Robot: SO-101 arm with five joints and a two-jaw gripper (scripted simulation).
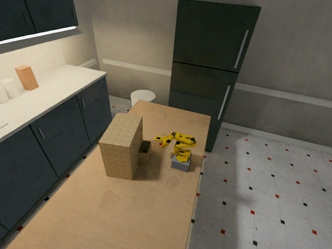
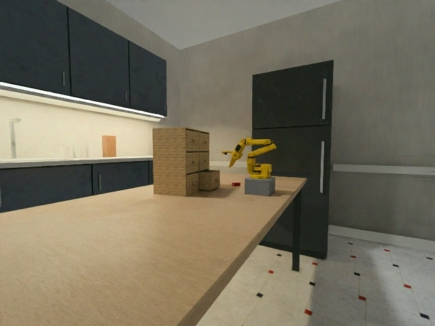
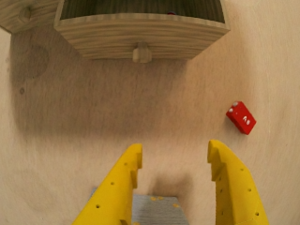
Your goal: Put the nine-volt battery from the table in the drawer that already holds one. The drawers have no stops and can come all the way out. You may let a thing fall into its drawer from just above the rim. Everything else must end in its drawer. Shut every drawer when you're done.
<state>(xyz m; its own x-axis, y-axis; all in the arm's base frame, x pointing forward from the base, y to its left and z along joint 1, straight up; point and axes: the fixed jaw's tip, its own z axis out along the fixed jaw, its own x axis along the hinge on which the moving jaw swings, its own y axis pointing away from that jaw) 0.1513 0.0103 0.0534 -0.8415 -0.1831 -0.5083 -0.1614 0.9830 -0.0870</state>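
Currently, the jaws stood apart, with nothing between them, above the bench (image 1: 150, 206) (image 2: 105, 245) (image 3: 56, 108). The nine-volt battery (image 1: 161, 143) (image 2: 235, 184) (image 3: 241, 117) lay on the bench, off to one side of the jaws and apart from the open drawer (image 1: 143, 157) (image 2: 209, 180) (image 3: 141, 37). A small red item (image 3: 172, 14) showed inside that drawer; its type could not be confirmed. Descent without lateral correction risked missing the battery. Its oblique orientation could have caused a corner grip and rotation. Contact with the drawer risked displacing it; without stops, excessive outward pull could have released it entirely.
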